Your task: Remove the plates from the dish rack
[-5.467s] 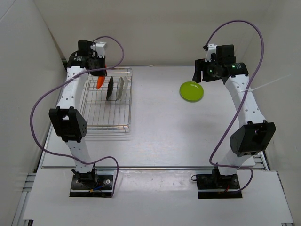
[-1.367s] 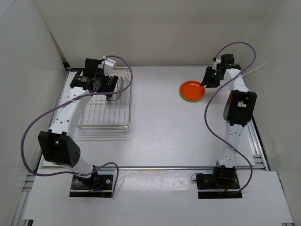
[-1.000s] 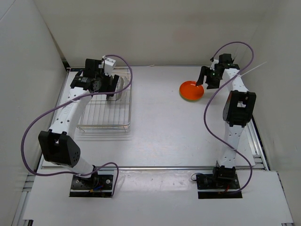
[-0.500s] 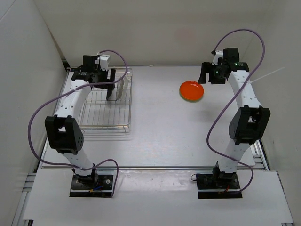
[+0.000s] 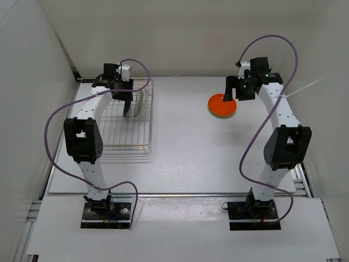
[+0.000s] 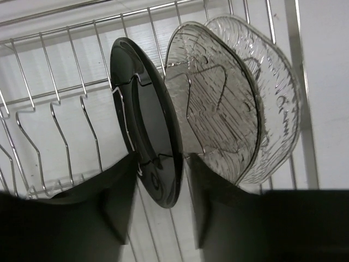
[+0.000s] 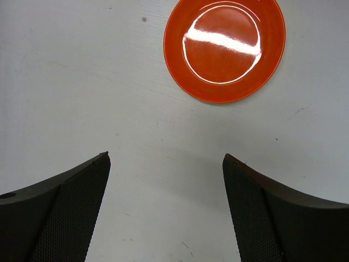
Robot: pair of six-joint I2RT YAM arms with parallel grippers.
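One black plate [image 6: 146,112] stands edge-on between our left tool's [image 6: 161,159] jaws, almost touching; clamped, we can't tell.

Finishes in view
You are seeing a glossy black plate [image 6: 150,131], a ribbed clear glass plate [image 6: 234,120], a bright metal-wire dish rack [image 6: 303,109], a glossy orange plate [image 7: 224,49]

White table [image 5: 191,153], plain white walls [image 5: 180,38]
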